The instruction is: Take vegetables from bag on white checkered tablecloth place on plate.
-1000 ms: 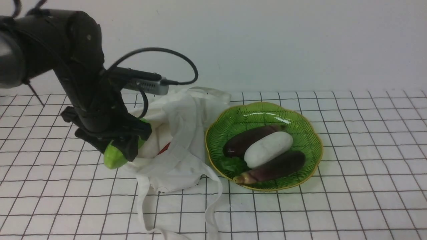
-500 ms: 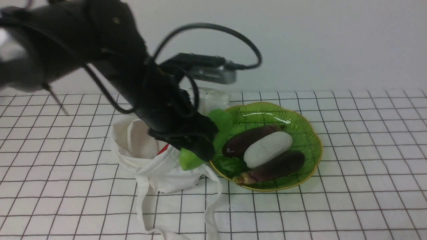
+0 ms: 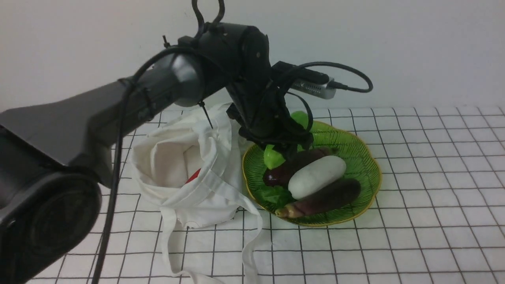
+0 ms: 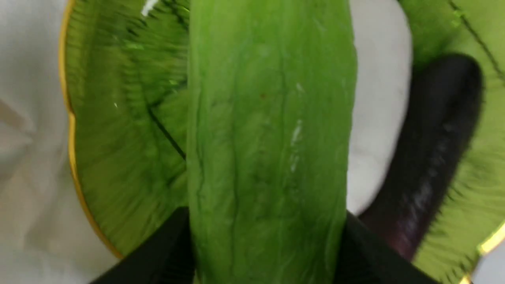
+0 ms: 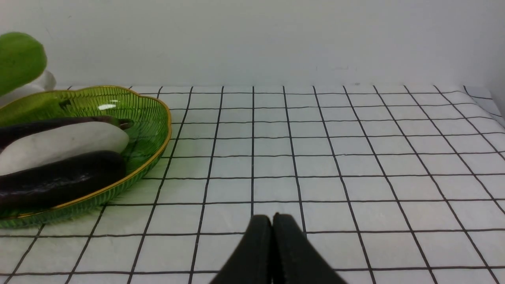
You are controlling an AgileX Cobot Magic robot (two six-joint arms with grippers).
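Black tool (image 3: 290,148) angled over plate (image 3: 365,177).

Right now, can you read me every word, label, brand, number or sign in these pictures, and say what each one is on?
There are none that I can read: no lettering shows on the bag, the green dish or the checkered cloth.

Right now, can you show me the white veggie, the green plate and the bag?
White veggie (image 3: 317,176): front view, middle of its side.
Green plate (image 3: 365,165): front view, bare inside.
Bag (image 3: 167,159): front view, inner wall near its opening.
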